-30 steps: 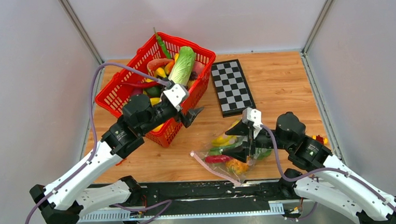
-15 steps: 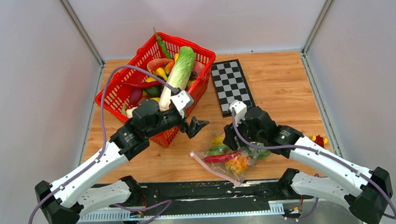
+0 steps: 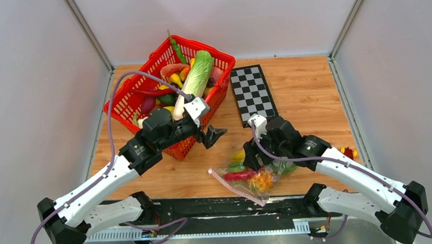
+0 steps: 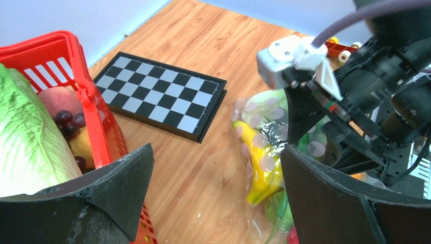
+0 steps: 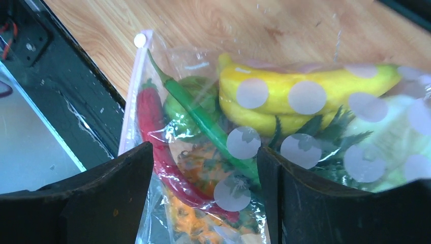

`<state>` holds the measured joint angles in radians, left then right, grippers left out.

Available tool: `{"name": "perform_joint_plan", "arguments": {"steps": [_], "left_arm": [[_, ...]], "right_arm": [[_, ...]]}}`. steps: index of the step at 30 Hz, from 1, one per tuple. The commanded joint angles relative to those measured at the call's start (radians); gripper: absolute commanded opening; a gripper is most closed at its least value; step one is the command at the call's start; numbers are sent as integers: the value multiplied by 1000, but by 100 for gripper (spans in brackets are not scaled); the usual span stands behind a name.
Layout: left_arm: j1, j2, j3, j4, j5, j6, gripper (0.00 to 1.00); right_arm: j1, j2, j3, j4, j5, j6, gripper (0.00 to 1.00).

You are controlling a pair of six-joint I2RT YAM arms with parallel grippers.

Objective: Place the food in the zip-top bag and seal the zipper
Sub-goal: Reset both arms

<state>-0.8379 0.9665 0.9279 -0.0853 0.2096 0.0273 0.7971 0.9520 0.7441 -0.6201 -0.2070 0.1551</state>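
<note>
The zip-top bag (image 3: 254, 176) lies on the table near the front edge, holding yellow bananas (image 5: 305, 96), a red chilli (image 5: 157, 132), a green chilli (image 5: 203, 117), an orange piece (image 5: 203, 223) and leafy greens. Its pink zipper (image 3: 234, 186) runs along the left mouth edge and also shows in the right wrist view (image 5: 129, 107). My right gripper (image 3: 253, 153) is open, directly over the bag, its fingers straddling the food (image 5: 204, 152). My left gripper (image 3: 214, 135) is open and empty, left of the bag (image 4: 264, 147), beside the basket.
A red mesh basket (image 3: 127, 102) with lettuce (image 3: 199, 72) and more toy food stands at the back left. A checkerboard (image 3: 251, 94) lies behind the bag. A small red and yellow toy (image 3: 348, 152) sits at the right edge. The black rail (image 3: 207, 207) borders the front.
My right arm has turned and moved down over the bag, and the bag has shifted a little. My left gripper has moved slightly right, away from the basket.
</note>
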Motion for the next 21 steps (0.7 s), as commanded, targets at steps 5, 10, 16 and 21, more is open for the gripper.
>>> {"name": "perform_joint_plan", "arguments": {"steps": [5, 10, 16, 21], "left_arm": [[1, -64, -1, 18, -77, -5, 100], [1, -96, -2, -8, -122, -1, 100], [2, -117, 32, -41, -293, 6, 100], [48, -139, 78, -131, -492, -8, 100]], "right_arm": [[-3, -170, 85, 232, 303, 7, 85], [-9, -172, 125, 173, 348, 1, 87], [-11, -261, 42, 210, 793, 31, 94], [-46, -363, -35, 355, 883, -41, 100]]}}
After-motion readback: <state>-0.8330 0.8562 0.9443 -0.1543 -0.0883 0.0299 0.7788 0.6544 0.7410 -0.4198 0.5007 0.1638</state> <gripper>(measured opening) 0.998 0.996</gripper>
